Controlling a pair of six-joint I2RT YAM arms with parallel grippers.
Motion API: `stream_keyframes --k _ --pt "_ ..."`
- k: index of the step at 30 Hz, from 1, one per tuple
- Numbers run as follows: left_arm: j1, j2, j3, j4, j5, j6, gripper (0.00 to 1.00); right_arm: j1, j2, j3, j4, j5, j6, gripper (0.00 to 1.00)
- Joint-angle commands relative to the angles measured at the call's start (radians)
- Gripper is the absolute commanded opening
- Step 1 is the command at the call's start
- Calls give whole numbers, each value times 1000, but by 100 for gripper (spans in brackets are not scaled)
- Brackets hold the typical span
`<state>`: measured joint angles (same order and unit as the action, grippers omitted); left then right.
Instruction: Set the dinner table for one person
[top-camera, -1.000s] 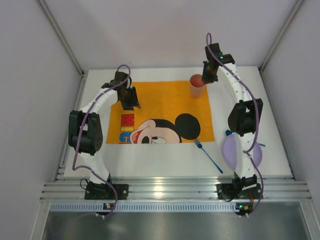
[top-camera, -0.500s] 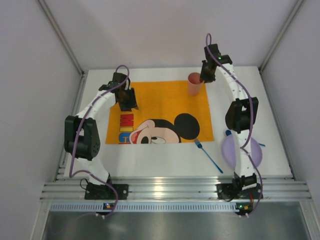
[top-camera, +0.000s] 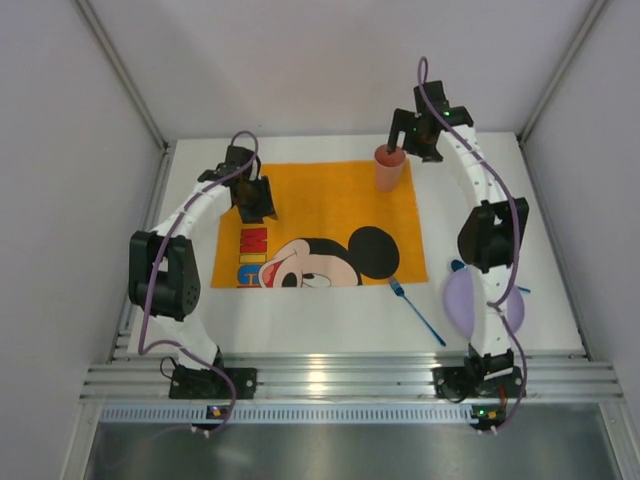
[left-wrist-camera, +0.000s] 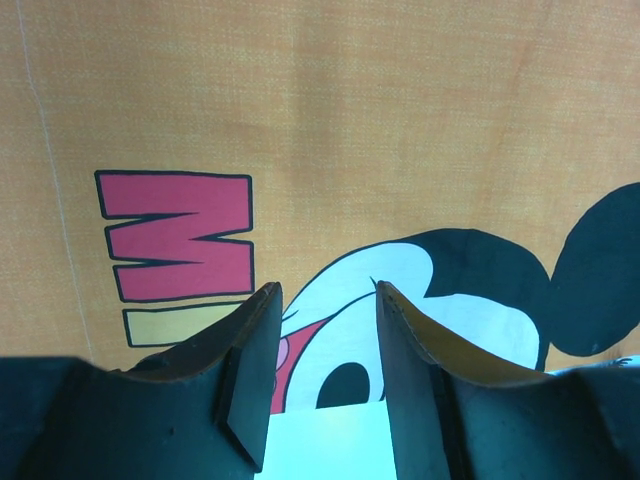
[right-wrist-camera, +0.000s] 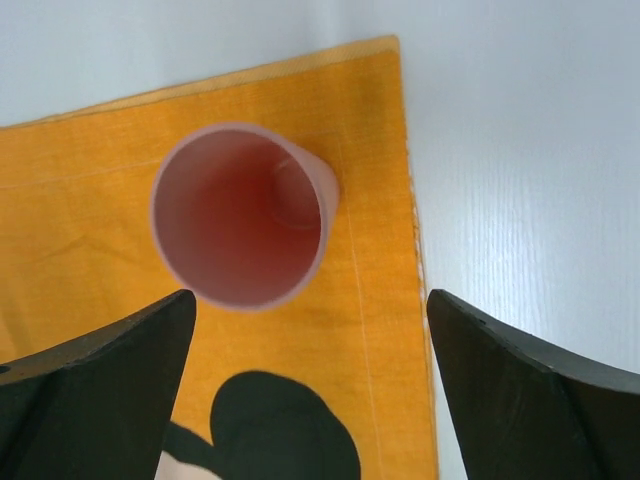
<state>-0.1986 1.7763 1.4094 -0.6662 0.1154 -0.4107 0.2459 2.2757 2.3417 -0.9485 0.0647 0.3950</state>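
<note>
The white dinner table (top-camera: 300, 330) carries an orange placemat (top-camera: 320, 200) with a cartoon mouse print. A pink cup (top-camera: 389, 166) stands upright on the mat's far right corner. My right gripper (top-camera: 412, 138) hovers just above and behind it, open wide. In the right wrist view the cup (right-wrist-camera: 240, 215) sits ahead of the right gripper (right-wrist-camera: 310, 296), untouched by either finger. My left gripper (top-camera: 256, 200) hangs over the mat's left part. Seen from the left wrist, the left gripper (left-wrist-camera: 325, 290) stands partly open over the print (left-wrist-camera: 350, 120), with nothing between its fingers.
A blue fork (top-camera: 417, 311) lies on the table in front of the mat's near right corner. A lilac plate (top-camera: 462, 300) sits by the right arm, partly hidden behind it, with another blue utensil (top-camera: 457, 266) at its far edge. A ridged metal rail (top-camera: 350, 380) borders the near side.
My right gripper has opened and let go of the pink cup, which now stands free on the mat's far right corner. The left arm has barely moved.
</note>
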Motion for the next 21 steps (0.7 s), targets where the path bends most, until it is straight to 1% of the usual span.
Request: stream_keyframes --k 1,3,4,5,6,7,8,9,10,11,12,13,14,16,17,21 --pt "-13 -26 -36 28 1 -45 49 -7 -272 -85 71 44 -24 100" --pt "-36 -52 -65 59 -16 -56 52 -5 -350 -212 71 70 -39 100" --pt "-47 -61 -73 65 -20 -57 54 -5 -439 -266 71 72 -41 100" --pt "-56 -69 -78 66 -25 -57 57 -5 -484 -383 71 69 -41 100" --pt "-67 -72 -88 71 -23 -57 58 -2 -531 -450 71 32 -41 100" --pt "-82 -78 -95 76 -17 -59 59 3 -623 -517 73 6 -38 100" --pt "-87 -83 -104 80 -5 -60 60 10 -668 -662 71 -20 -35 100" --pt "-91 -89 -127 86 39 -60 61 36 -712 -738 74 -58 -31 100" --pt "-93 -103 -142 100 68 -44 64 52 -801 -810 76 -60 -21 100" --pt "-97 -110 -156 100 84 -36 70 70 -843 -947 80 -86 -12 100" --pt "-104 -118 -182 97 75 -36 76 105 -885 -1013 92 -98 1 100" --pt "-113 -130 -197 99 70 -28 85 121 -962 -1072 102 -106 33 100" --pt "-117 -165 -214 112 61 -24 98 130 -998 -1182 115 -120 50 100" --pt "-125 -211 -250 120 20 -22 98 136 -1083 -1281 158 -183 77 100" --pt "-127 -259 -256 116 3 -22 98 138 -1100 -1356 169 -209 84 100" --pt "-137 -374 -270 122 -106 -19 98 147 -1119 -1484 214 -213 61 100"
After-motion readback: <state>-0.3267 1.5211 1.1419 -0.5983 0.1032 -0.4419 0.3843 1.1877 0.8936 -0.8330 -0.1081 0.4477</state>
